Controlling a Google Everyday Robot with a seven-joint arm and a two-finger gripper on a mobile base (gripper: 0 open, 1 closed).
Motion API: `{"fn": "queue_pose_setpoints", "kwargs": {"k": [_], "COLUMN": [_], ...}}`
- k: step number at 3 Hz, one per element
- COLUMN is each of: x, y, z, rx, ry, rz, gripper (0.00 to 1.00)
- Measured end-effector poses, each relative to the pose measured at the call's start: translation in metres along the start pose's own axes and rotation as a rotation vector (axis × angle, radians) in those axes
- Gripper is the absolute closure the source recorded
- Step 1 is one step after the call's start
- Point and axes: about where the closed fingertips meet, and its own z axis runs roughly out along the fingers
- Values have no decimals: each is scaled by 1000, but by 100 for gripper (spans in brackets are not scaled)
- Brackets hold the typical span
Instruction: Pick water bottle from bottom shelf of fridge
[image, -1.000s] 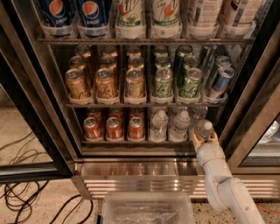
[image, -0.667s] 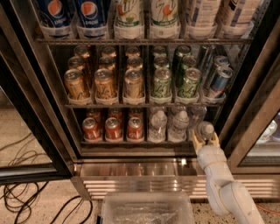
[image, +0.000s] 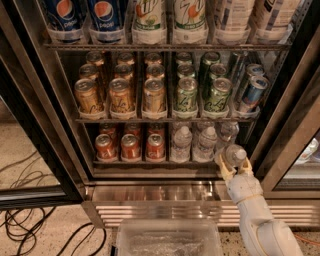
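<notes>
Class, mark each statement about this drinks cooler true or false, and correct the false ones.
1. The gripper, at the right end of the bottom shelf, has its jaws closed on a water bottle. True.
2. On that shelf's left stand red soda cans. True.
3. Gold and green cans share the bottom shelf. False: the gold cans and green cans stand on the rack above.
4. The cooler door is shut. False: the fridge is open and the arm reaches in.
5. Only one water bottle is there. False: other bottles stand to its left.
</notes>
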Motion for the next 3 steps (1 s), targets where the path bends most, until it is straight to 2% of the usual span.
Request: {"fn": "queue_pose_setpoints", "kwargs": {"k": [2, 3], "x": [-108, -137], "y": [46, 61], "z": [-68, -92], "rx": [-183, -278], "ry": [-269, -280], "rz": [-39, -29], "gripper": [100, 100]}}
